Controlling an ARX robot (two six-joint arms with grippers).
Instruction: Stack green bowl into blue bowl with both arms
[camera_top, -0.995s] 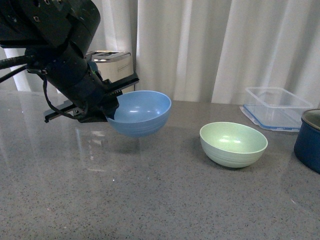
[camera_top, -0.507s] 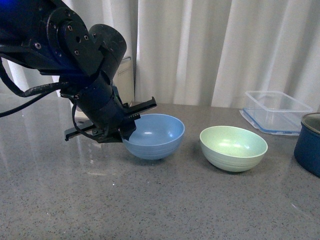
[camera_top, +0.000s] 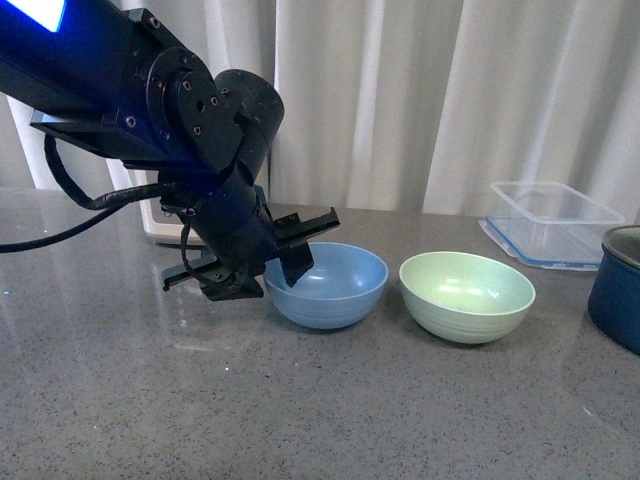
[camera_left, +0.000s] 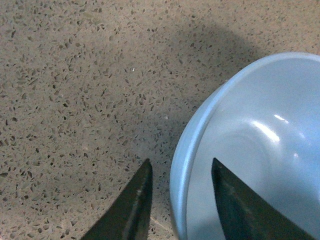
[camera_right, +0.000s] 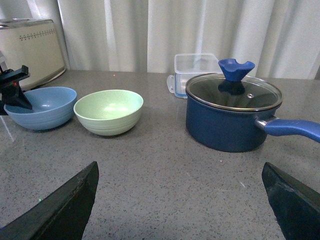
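Since a second ago the blue bowl (camera_top: 335, 285) has come down out of the air and moved right. It now sits on the bench (camera_top: 300, 410) just beside the green bowl (camera_top: 467, 290). The left pincer (camera_top: 290, 255) straddles its rim, slightly parted, one finger inside and the outer finger (camera_left: 132, 210) clear of the wall. The right pincer (camera_right: 180, 167) is spread wide, well back from both bowls.

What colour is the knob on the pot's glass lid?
Bright blue, like the handle; the knob shows best in the right wrist view.
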